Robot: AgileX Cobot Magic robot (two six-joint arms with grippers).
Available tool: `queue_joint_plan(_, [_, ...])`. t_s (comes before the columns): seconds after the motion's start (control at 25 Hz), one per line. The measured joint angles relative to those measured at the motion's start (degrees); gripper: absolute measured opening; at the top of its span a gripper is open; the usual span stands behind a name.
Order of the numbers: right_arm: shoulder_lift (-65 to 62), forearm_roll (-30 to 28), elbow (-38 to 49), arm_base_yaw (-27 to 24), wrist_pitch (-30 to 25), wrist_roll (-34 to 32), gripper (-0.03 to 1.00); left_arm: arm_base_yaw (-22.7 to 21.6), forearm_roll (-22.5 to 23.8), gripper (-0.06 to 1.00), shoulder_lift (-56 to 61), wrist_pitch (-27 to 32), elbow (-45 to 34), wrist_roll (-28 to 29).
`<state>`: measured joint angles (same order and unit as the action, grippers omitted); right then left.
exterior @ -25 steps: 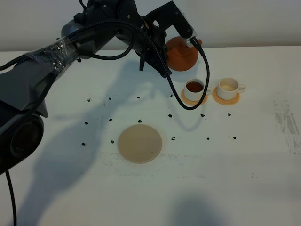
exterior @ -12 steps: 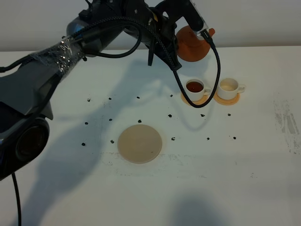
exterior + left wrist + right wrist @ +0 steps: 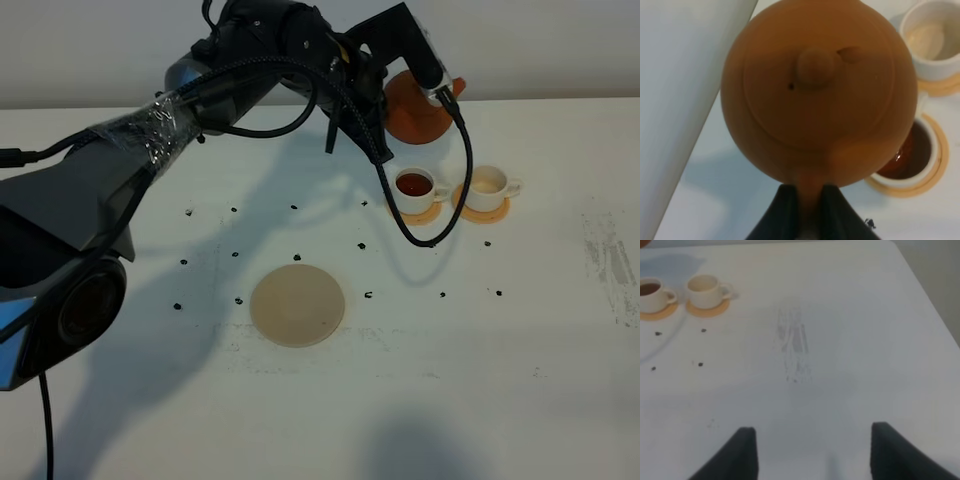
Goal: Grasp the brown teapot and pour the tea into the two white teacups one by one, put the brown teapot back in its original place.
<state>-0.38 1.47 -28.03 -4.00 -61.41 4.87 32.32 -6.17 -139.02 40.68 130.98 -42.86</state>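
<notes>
The brown teapot [image 3: 418, 112] hangs in the air behind the two white teacups, held by its loop handle in my left gripper [image 3: 432, 86]. In the left wrist view the teapot [image 3: 815, 90] fills the frame, and the gripper [image 3: 807, 202] is shut on its handle. The left teacup [image 3: 414, 185] holds dark tea [image 3: 907, 152]. The right teacup [image 3: 486, 184] shows a cream inside [image 3: 927, 37]. The round tan coaster [image 3: 297, 305] lies bare in the middle of the table. My right gripper [image 3: 812, 455] is open and empty over bare table, with both cups [image 3: 704, 289] far from it.
Each cup stands on a small orange coaster [image 3: 430, 213]. Small black marks [image 3: 236, 255] dot the white table. The left arm's black cable [image 3: 440, 215] loops down beside the cups. A wall runs along the table's back edge. Grey smudges [image 3: 792, 340] mark the right side.
My left gripper has carried the teapot a little to the right, from behind and left of the tea-filled cup to straight behind it. The cups have not moved.
</notes>
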Motion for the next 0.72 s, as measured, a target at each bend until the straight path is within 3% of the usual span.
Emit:
queue_joint_plan(0.2, [0.0,0.0,0.0,0.0,0.0,0.0,0.52,0.32,0.97,0.09,-0.64,-0.38,0.26,-1.82])
queue_joint_plan(0.72, [0.0,0.0,0.0,0.0,0.0,0.0,0.52,0.81,2.61,0.09,-0.64,-0.48,0.3,-15.88])
